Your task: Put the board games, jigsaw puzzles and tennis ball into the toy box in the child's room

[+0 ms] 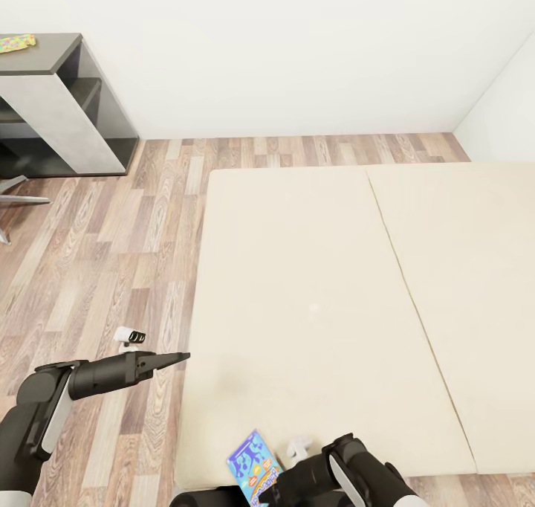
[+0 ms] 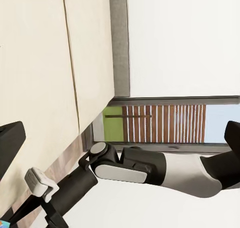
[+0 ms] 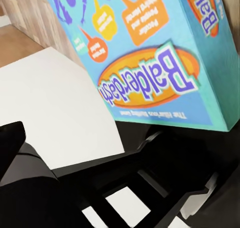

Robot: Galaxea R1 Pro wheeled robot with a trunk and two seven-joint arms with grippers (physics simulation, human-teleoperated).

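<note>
- Head view: blue board game (image 1: 254, 468) at near edge of beige bed (image 1: 319, 299), right at right gripper (image 1: 286, 485); looks gripped or about to be, contact hidden by the arm. Bed otherwise bare; smooth matte mattress, two slabs split by a seam. Left gripper (image 1: 174, 357) hanging over wood-plank floor (image 1: 119, 247) beside bed, fingers wide open, seen edge-on, holding nothing. Dark-grey table section (image 1: 63, 53) far left with a multicoloured jigsaw puzzle (image 1: 16, 42) on top. Toy box not seen here.
- Left wrist view: bed edge, white wall, slatted window, right arm's white-and-black forearm crossing. Left fingers wide open.
- Right wrist view: glossy printed box face close up, "Balderdash" logo, flat rigid card with sharp corners; black finger (image 3: 10, 143) dark at frame edge. Grip itself not shown, cannot tell.
- Judgement for step: pinch across thin edge, keep box flat, lift clear of mattress before turning toward table.
</note>
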